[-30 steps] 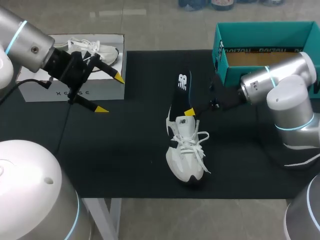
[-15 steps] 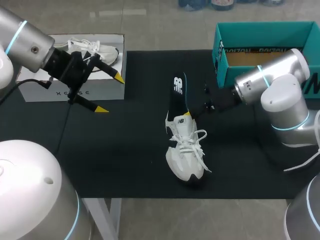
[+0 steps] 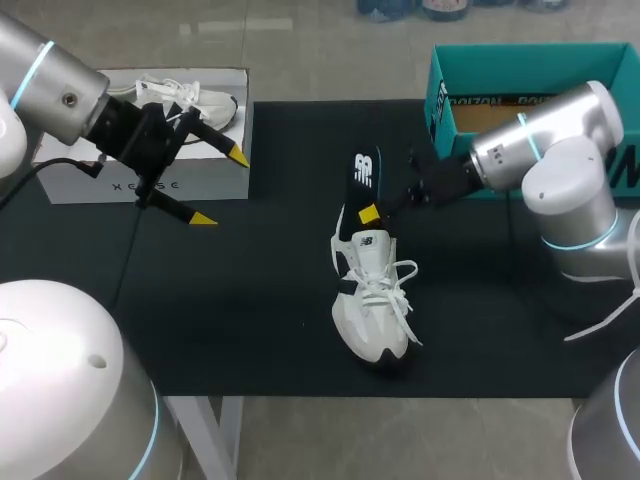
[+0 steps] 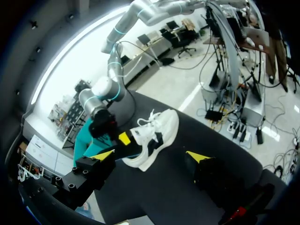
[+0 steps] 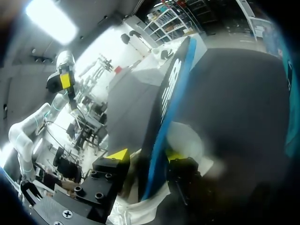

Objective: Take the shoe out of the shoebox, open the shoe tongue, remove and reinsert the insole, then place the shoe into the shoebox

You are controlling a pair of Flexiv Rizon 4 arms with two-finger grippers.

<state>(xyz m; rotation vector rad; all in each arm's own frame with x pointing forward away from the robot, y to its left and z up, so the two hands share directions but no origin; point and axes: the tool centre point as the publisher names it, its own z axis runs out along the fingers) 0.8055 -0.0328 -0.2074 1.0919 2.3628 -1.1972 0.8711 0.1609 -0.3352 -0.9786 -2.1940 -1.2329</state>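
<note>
A white shoe (image 3: 370,305) lies on the black mat mid-table, toe toward the front edge. Its black insole (image 3: 364,180), blue-edged, stands up out of the heel opening. My right gripper (image 3: 371,213) comes in from the right at the shoe's collar. In the right wrist view the insole (image 5: 168,93) runs between the fingers of the open right gripper (image 5: 145,155), with a gap showing on one side. My left gripper (image 3: 220,187) hangs open and empty in front of the white shoebox (image 3: 150,175). From the left wrist, the shoe (image 4: 152,136) lies ahead of the left gripper (image 4: 152,157).
The white shoebox holds a second white shoe (image 3: 195,100) at the back left. A teal shoebox (image 3: 530,75) stands open at the back right, behind my right arm. Bare black mat (image 3: 240,300) lies left of the shoe.
My right gripper's fingers have spread apart from shut around the insole. It dipped toward the shoe, then drew back slightly; the insole tilted and came back upright. The left arm kept still.
</note>
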